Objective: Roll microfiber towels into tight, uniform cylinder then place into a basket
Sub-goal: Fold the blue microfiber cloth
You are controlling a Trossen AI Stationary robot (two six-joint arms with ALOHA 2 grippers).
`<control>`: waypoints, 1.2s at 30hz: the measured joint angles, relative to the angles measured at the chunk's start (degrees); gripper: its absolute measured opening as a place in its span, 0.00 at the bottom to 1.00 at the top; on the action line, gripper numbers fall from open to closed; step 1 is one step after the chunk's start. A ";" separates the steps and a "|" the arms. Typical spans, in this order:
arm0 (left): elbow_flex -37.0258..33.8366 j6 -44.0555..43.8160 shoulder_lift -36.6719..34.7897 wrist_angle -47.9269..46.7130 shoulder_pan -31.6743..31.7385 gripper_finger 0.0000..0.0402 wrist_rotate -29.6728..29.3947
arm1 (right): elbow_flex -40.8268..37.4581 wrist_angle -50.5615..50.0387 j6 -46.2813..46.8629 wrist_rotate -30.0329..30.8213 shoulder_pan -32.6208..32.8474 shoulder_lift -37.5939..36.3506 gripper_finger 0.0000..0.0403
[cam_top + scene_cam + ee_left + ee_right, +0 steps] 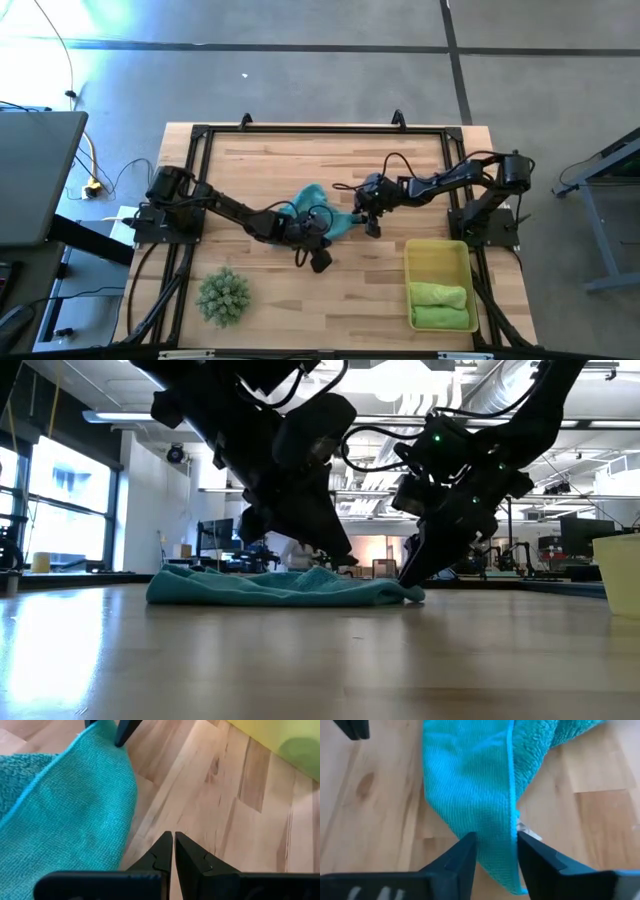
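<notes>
A teal towel [312,197] lies loosely spread on the wooden table, its narrow corner toward the right arm. In the low view the teal towel [280,588] is a low flat heap. My right gripper [496,851] is open and straddles that corner, also seen in the high view as my right gripper [372,228]. My left gripper [173,839] is shut over bare wood just beside the towel's edge, nearer the table's front [320,262]. Two rolled green towels [440,305] lie in the yellow basket [437,255]. My right gripper has the towel's narrow corner [495,837] between its two fingers, which come slanting down from the table's right. The cloth fills the gap but lies flat on the table, not bunched. Whether the fingers pinch it I cannot tell.
A spiky green plant-like ball [222,295] sits near the front left. The basket stands at the front right, close to the right arm's base, and its yellow wall [280,740] shows beyond my left gripper. A black frame [320,128] borders the table.
</notes>
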 joint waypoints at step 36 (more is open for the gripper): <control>0.00 29.03 -0.04 11.59 -0.09 0.17 -1.86 | 0.04 -13.22 -15.90 6.72 14.74 -12.84 0.00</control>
